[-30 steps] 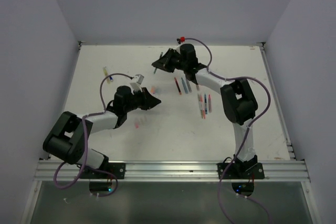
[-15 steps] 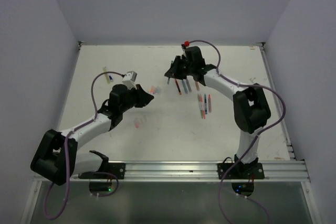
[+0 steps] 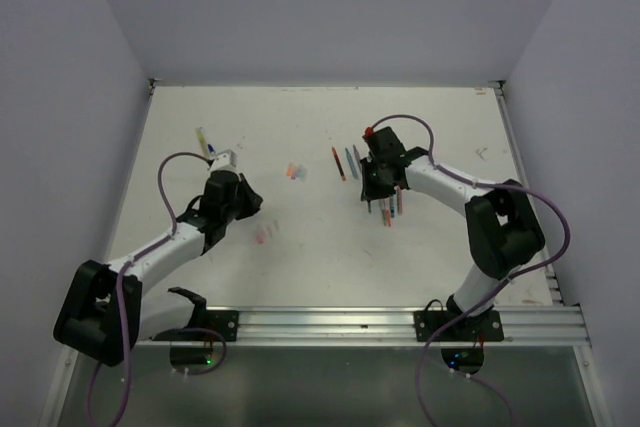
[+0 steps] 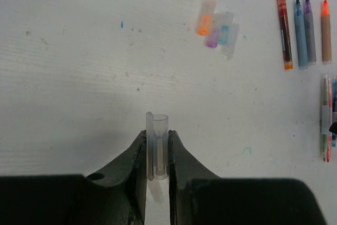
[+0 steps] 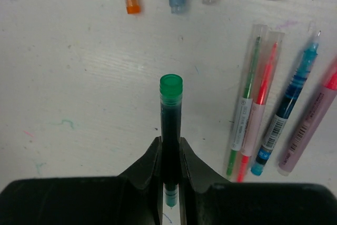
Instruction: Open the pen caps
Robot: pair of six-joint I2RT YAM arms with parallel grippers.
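pinching a clear cap [image 4: 157, 148] between the tips of the left claw [image 4: 157, 136], open mouth pointing away, no pen in it. gripping a green pen [image 5: 171, 109] in the right claw [image 5: 171, 143], barrel running out between the jaws. swung further apart since a second ago, when both were over the middle of the table [image 3: 300, 257]: left back to its own side, right across above a bunch of pens [image 5: 263, 114], some capped. one more cap off, most likely. ahead of the left claw, well apart: loose caps [image 4: 217, 27] heaped, then four bare pens [image 4: 303, 30] in a row. next, probably: dropping both, fetching another.
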